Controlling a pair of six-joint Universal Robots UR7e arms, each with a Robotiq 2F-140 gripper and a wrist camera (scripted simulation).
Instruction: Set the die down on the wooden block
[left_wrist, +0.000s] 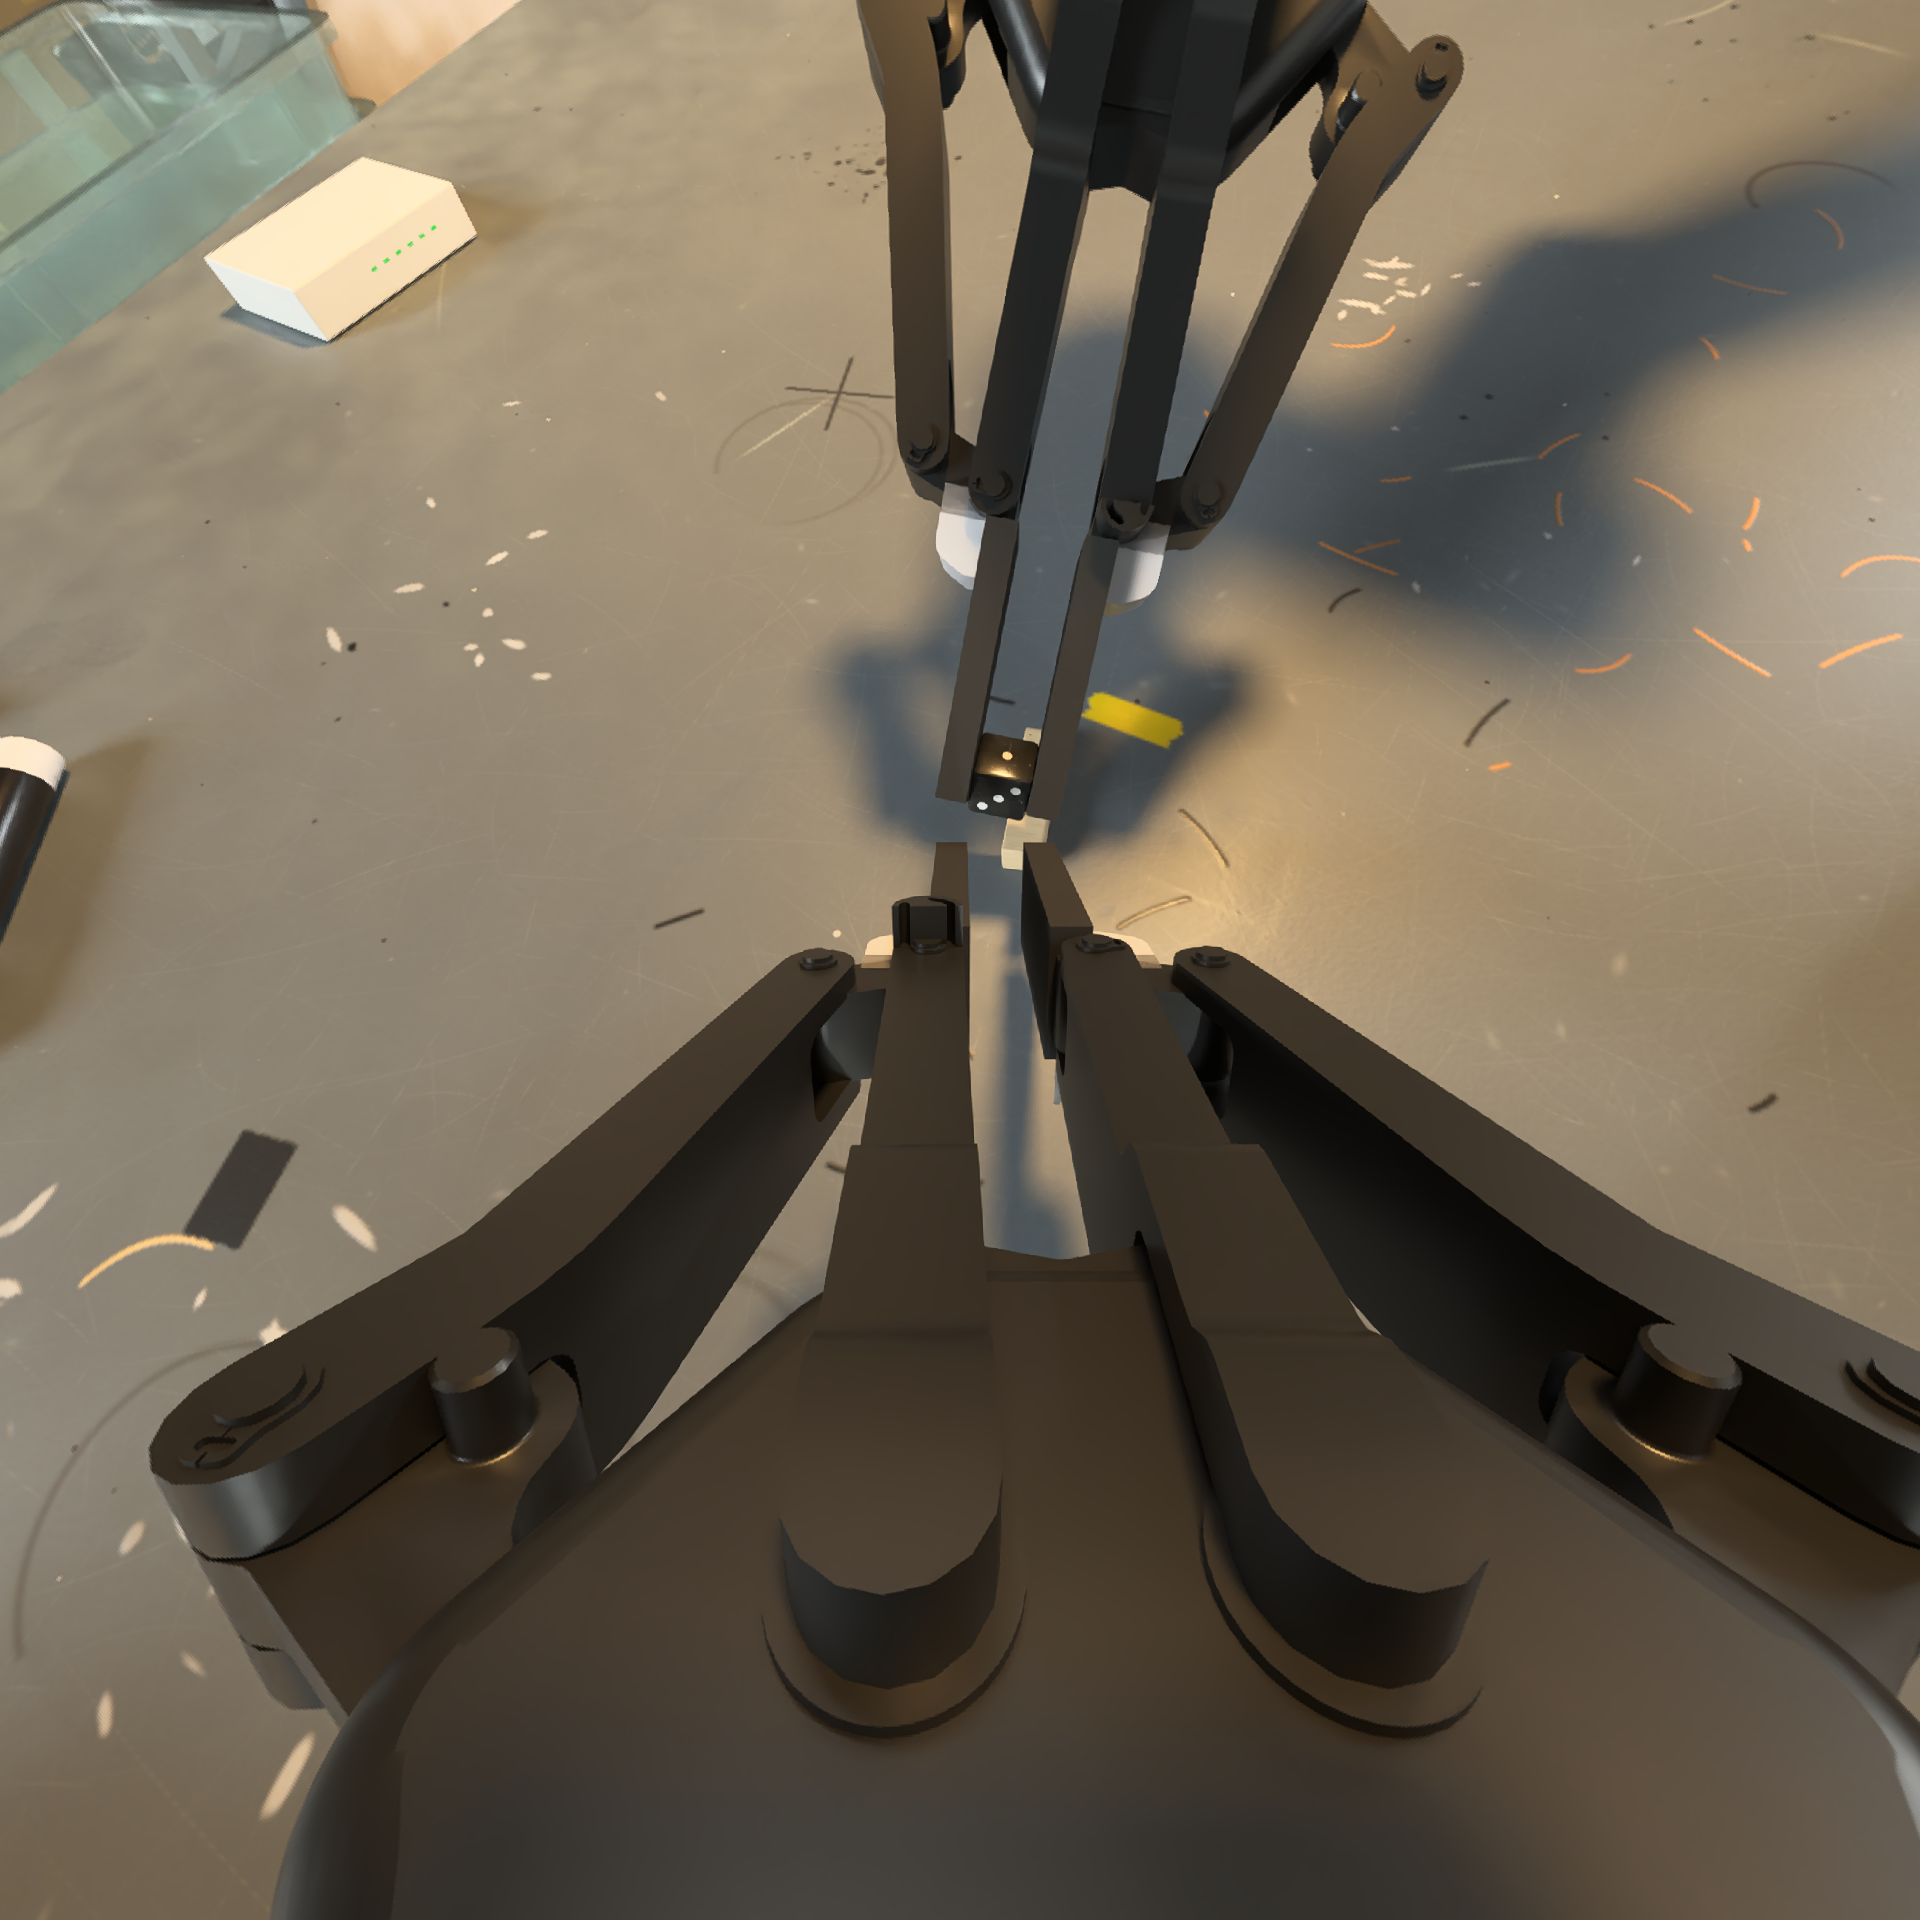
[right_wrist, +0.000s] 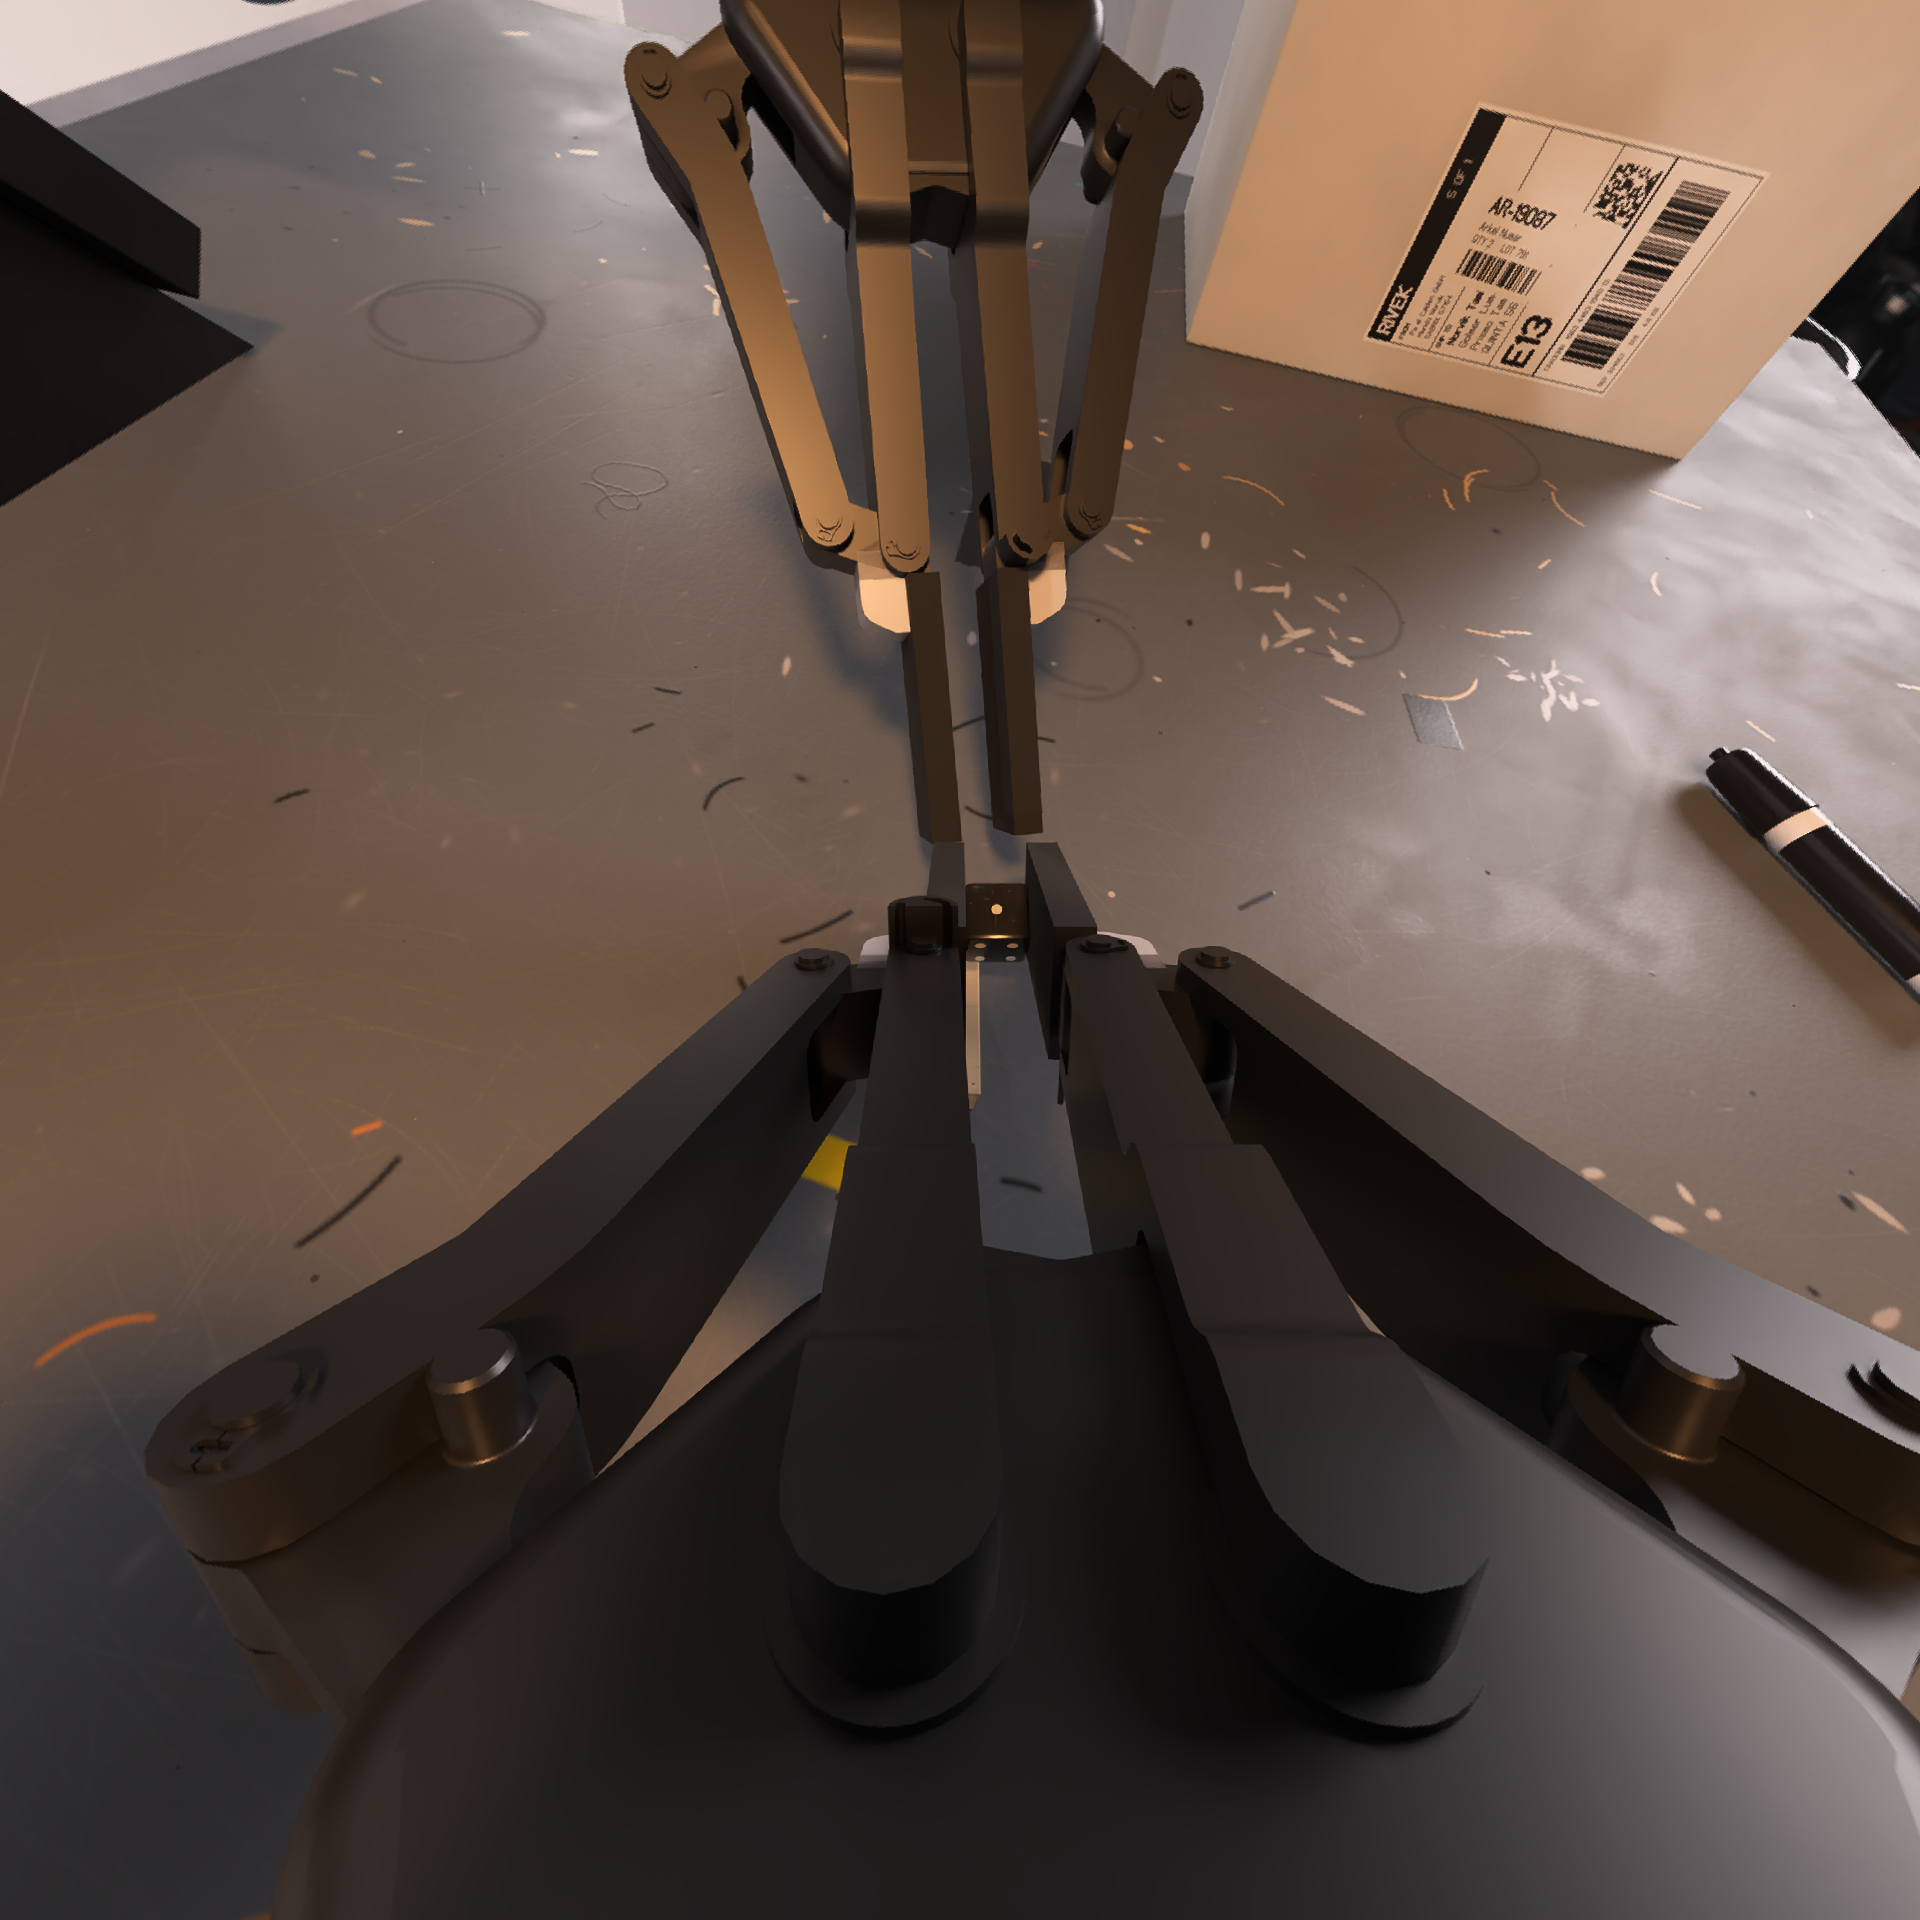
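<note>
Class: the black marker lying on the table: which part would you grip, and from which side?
Probably across its round barrel near the white band, coming down from above. The black marker lies flat on the table, so fingers can close on its two long sides; its ends give little to hold.

Black die (left_wrist: 1000, 787) — white pips; pale block (left_wrist: 1016, 842)

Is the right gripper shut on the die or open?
Shut on the die: the right gripper has its jaws against the die's two sides.
</note>
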